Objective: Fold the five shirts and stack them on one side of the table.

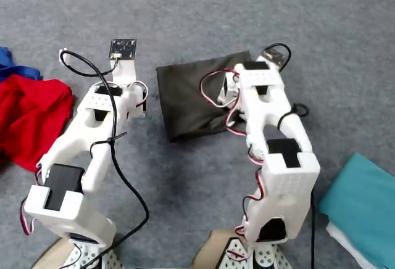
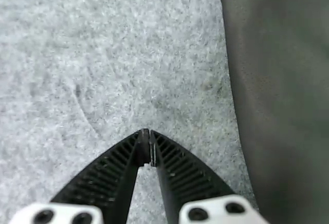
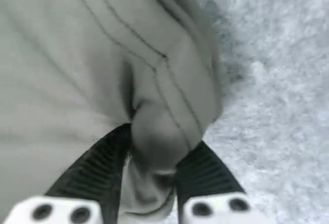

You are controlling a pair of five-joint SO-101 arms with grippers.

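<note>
A dark olive shirt (image 1: 185, 96) lies partly folded on the grey carpet, mid-table. My right arm (image 1: 265, 96) stands over its right side. In the right wrist view my right gripper (image 3: 159, 143) is shut on a bunched fold of the dark olive shirt (image 3: 103, 54), near a hemmed edge. My left arm (image 1: 105, 108) stands just left of the shirt. My left gripper (image 2: 146, 143) is shut with nothing in it, low over bare carpet, the shirt's edge (image 2: 277, 90) close beside it.
A crumpled red shirt (image 1: 31, 115) and a blue one (image 1: 9, 65) lie at the left edge. A folded teal shirt (image 1: 361, 201) rests on a white one (image 1: 345, 241) at the front right. Bare carpet stretches across the back of the table.
</note>
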